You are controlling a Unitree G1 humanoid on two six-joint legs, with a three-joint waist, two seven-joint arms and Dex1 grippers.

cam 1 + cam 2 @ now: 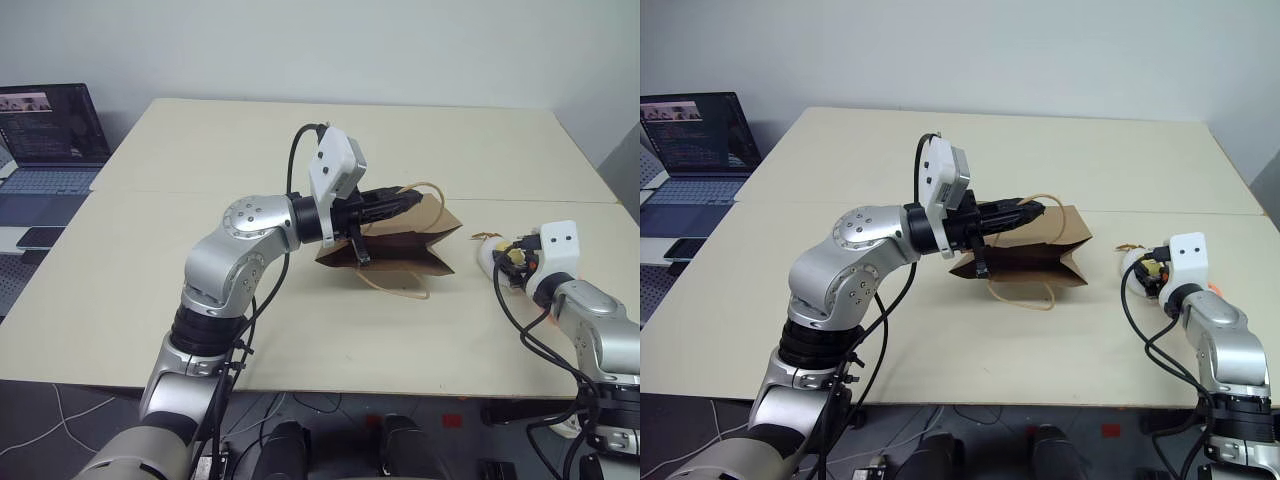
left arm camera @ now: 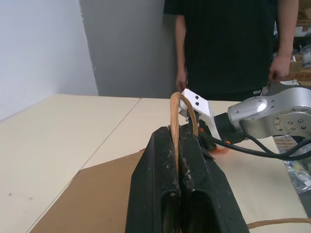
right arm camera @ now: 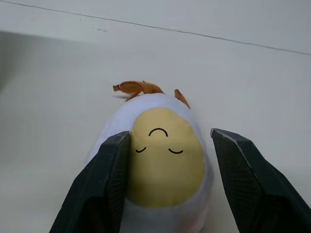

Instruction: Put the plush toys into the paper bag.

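— Plush toys first: where are they?
— The white egg toy (image 3: 163,160) with the yellow face lies on the bench (image 1: 200,150) at the robot's right, between the spread fingers of the right gripper (image 3: 167,184). One finger looks to be against its side; whether they pinch it, I cannot tell. An orange bit (image 3: 138,88) pokes out just behind the egg.
— And the paper bag?
— The brown paper bag (image 1: 1035,255) is mid-bench, tilted. The left gripper (image 2: 179,170) is clamped tight on one twisted handle loop (image 2: 182,109); the other loop (image 1: 400,290) lies on the bench.
— Anyone else?
— A person in black (image 2: 228,43) stands beyond the bench, and a laptop (image 1: 45,125) sits off to the left.
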